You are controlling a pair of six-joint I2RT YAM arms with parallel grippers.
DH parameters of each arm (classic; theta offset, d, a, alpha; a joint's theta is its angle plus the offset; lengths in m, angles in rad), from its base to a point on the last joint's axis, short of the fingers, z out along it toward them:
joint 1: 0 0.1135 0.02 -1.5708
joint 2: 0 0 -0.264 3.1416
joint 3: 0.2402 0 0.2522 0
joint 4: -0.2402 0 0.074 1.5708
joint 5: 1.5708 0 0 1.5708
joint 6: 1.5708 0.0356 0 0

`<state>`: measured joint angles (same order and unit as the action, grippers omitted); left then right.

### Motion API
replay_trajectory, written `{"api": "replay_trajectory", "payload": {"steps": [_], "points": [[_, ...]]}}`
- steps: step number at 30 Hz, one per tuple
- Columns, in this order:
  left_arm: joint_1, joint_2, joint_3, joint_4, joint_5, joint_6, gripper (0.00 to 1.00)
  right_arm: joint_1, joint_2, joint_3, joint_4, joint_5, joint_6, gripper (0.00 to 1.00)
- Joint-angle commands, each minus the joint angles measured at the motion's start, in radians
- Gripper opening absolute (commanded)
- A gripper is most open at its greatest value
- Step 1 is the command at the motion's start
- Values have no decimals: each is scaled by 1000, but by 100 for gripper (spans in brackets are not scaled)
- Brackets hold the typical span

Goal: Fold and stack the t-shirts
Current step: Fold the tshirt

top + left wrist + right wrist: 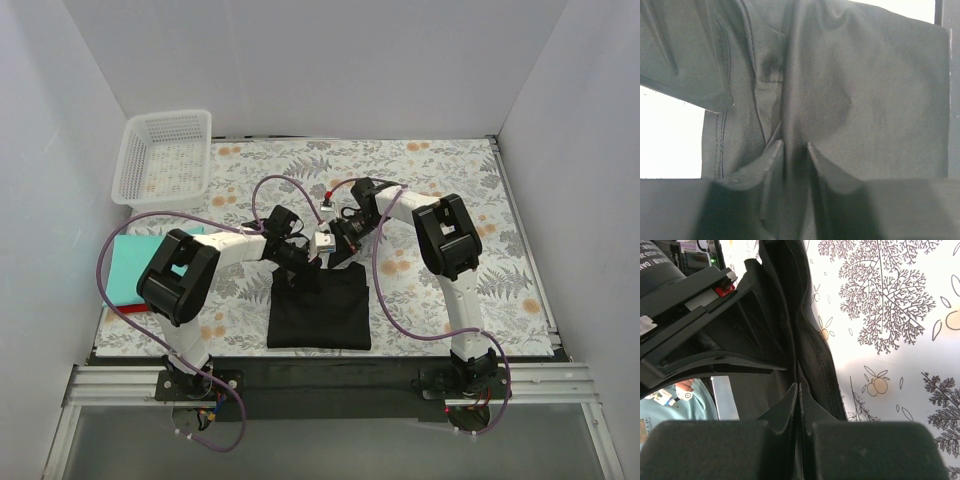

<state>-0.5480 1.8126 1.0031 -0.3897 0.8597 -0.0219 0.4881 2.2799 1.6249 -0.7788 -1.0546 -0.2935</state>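
Note:
A black t-shirt (320, 308), partly folded, lies on the floral table cover near the front middle. Both grippers meet at its far edge. My left gripper (300, 262) is closing its fingers on a raised fold of the black cloth (865, 90), which fills the left wrist view around the jaws (795, 145). My right gripper (345, 250) is shut with the shirt's hemmed edge (820, 355) pinched between its tips (799, 385). A folded teal t-shirt (135, 270) lies at the left edge, with a strip of red t-shirt (130, 311) showing beneath it.
A white lattice basket (165, 155) stands at the back left corner. White walls close in the table on the left, back and right. In the right wrist view the left arm's gripper body (715, 295) sits close beside my right fingers.

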Motion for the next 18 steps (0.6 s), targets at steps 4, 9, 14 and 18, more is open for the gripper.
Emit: {"api": "replay_trajectory", "payload": {"steps": [4, 9, 14, 18], "points": [[-9, -56, -24, 29, 2, 19, 3, 35, 4, 16, 6, 24, -36, 6], [-27, -143, -61, 46, -24, 56, 0, 69, 29, 65, 0, 42, -56, 6], [-46, -209, -95, 86, -66, 50, 0, 81, 90, 104, 0, 117, -102, 5], [-52, -260, -123, 136, -105, 53, 0, 83, 119, 95, -5, 122, -148, 5]]}}
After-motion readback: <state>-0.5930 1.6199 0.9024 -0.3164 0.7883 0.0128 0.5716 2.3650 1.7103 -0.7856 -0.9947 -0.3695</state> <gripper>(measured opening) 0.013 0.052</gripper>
